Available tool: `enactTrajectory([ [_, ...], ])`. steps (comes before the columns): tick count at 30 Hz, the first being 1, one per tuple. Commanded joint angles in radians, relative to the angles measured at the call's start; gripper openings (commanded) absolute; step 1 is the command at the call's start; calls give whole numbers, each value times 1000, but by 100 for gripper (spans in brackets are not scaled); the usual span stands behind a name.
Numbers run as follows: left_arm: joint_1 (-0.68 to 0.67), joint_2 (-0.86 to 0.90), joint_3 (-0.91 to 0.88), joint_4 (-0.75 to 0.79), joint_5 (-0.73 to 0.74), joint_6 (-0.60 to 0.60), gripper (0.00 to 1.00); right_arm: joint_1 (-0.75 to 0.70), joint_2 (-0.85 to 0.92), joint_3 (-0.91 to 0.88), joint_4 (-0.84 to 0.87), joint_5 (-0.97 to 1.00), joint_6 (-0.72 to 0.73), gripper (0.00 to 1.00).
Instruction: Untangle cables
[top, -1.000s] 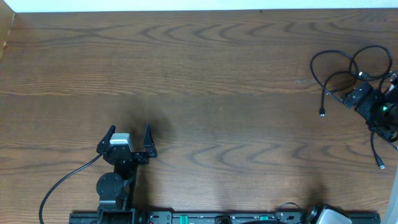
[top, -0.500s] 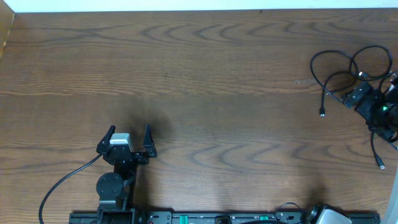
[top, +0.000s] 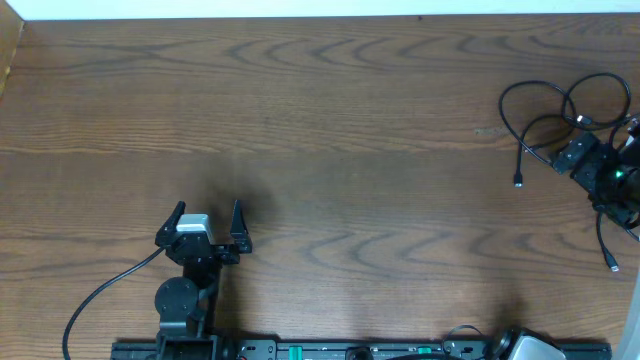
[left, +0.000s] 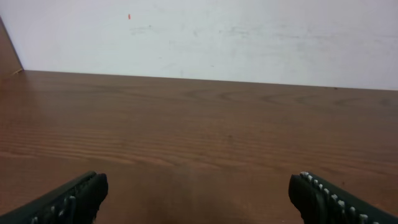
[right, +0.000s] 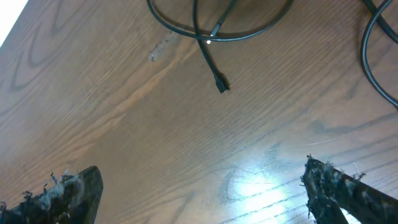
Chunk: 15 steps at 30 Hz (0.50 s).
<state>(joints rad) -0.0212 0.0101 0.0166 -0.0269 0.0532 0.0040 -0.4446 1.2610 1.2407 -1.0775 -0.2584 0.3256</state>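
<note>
Currently the cables lie looped together at the table's far right edge. They sit well below and beyond the right jaws, which are spread wide and empty. The left jaws, equally open, hang well apart. Pinching two crossed strands together could tighten the knot or drag cords overboard. Two arms; seemingly two or three cords, count uncertain.

Lab bench: wooden table, white wall

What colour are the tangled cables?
The cables are black; the right wrist view shows them best.
</note>
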Motion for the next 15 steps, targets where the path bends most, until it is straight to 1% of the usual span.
enactTrajectory([
  [1,5,-6,-13,-44,-27,3,97,6,-6,8,0,-6,-1,99],
  [15,5,-6,-13,-44,-27,3,97,6,0,8,0,-6,-1,99],
])
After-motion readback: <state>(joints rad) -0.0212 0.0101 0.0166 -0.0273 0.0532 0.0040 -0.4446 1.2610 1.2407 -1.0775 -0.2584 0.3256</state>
